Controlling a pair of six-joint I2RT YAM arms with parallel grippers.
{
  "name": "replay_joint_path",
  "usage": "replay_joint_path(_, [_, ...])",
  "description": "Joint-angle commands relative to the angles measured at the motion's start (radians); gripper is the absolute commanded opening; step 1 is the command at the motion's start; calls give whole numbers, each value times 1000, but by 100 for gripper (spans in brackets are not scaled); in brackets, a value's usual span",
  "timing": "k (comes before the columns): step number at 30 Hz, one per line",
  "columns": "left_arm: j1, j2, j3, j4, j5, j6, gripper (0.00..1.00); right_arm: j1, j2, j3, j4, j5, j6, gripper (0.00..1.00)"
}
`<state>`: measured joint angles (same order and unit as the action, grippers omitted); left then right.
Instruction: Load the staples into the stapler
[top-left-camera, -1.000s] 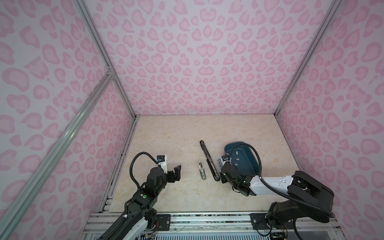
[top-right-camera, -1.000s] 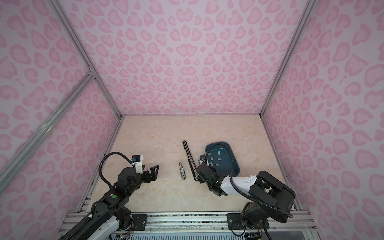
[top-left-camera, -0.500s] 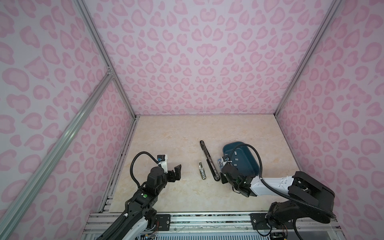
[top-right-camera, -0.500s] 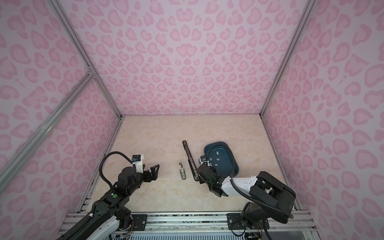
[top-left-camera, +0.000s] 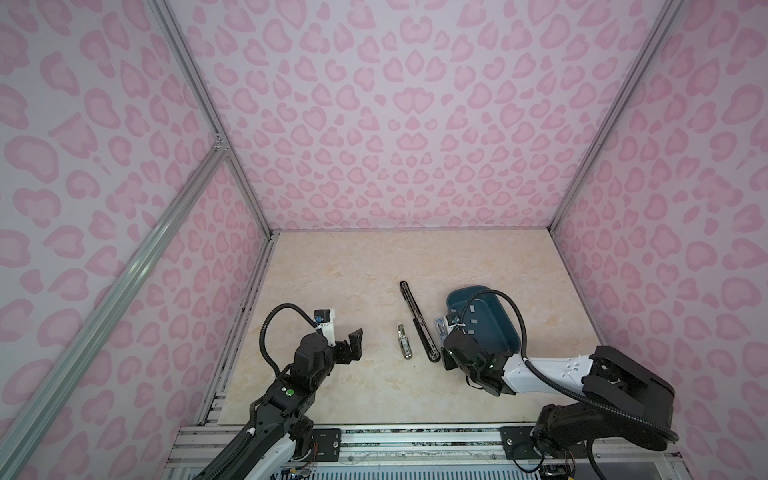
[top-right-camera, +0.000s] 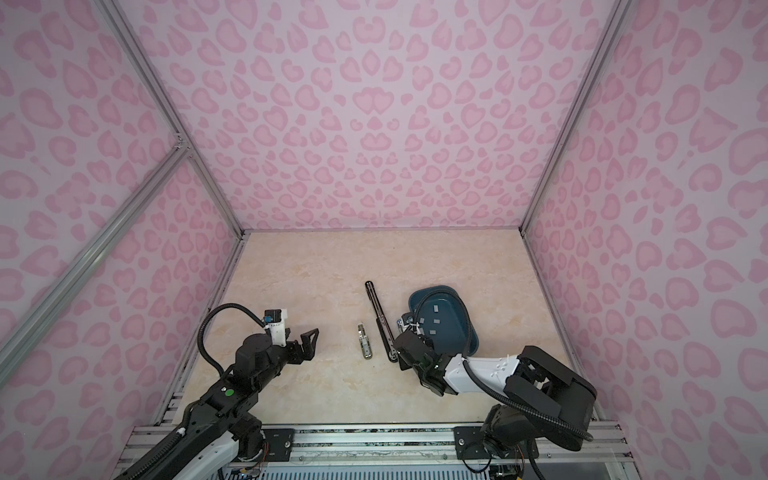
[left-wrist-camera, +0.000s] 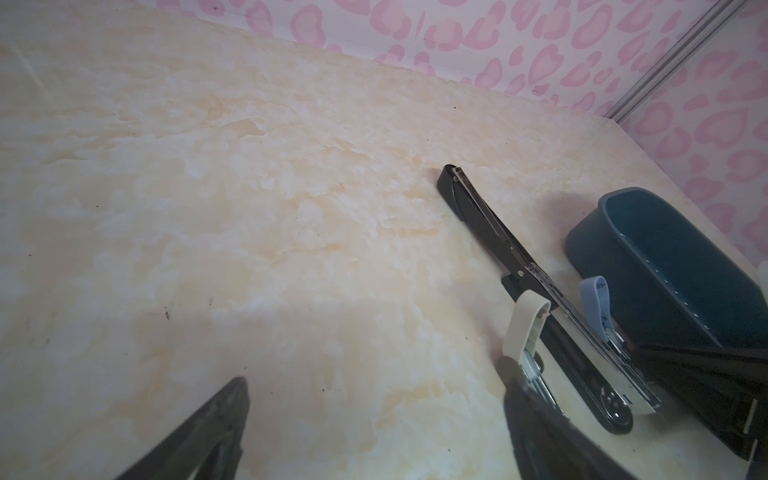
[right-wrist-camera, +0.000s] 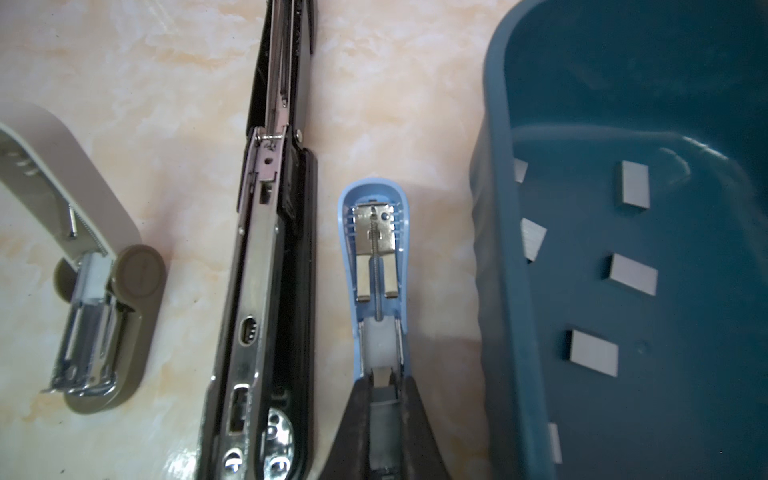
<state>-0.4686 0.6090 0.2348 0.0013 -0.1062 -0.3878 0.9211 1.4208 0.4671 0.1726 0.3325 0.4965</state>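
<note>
**Right wrist view.** Your right pincer (right-wrist-camera: 384, 384) is closed narrow on one pale staple strip (right-wrist-camera: 383, 397), at the near end of the blue stapler (right-wrist-camera: 376, 249), whose open channel runs straight ahead of the tips. The other staples (right-wrist-camera: 633, 276) lie in the teal tray (right-wrist-camera: 496, 270), just beside this pincer on the side away from your left pincer (left-wrist-camera: 376, 380). The left pincer gapes wide and holds nothing.

The walls (top-left-camera: 395, 124) are light purple with pink heart spots all over. Shiny grey metal bars (top-left-camera: 195, 83) run up the corners. The table (top-left-camera: 332, 270) is cream, like stone. The light is soft.
</note>
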Motion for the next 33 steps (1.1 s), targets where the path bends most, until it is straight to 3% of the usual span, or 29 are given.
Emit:
replay_joint_path(1, [-1,-2,12,28,-7,9,97,5,-2,-5,-19,0,20,11])
replay_joint_path(11, [-3,-5,11,26,-11,9,97,6,-20,2,-42,9,19,27])
replay_joint_path(18, [-5,-6,12,27,-12,10,97,7,-68,22,-89,22,7,31])
replay_joint_path(27, [-5,18,20,22,-27,6,97,-6,-249,155,-338,126,14,34])
replay_joint_path(30, [-5,31,27,21,-36,6,97,-65,-321,162,-380,178,43,32])
replay_joint_path(33, [-5,38,32,21,-44,8,97,-205,-364,166,-445,153,85,28])
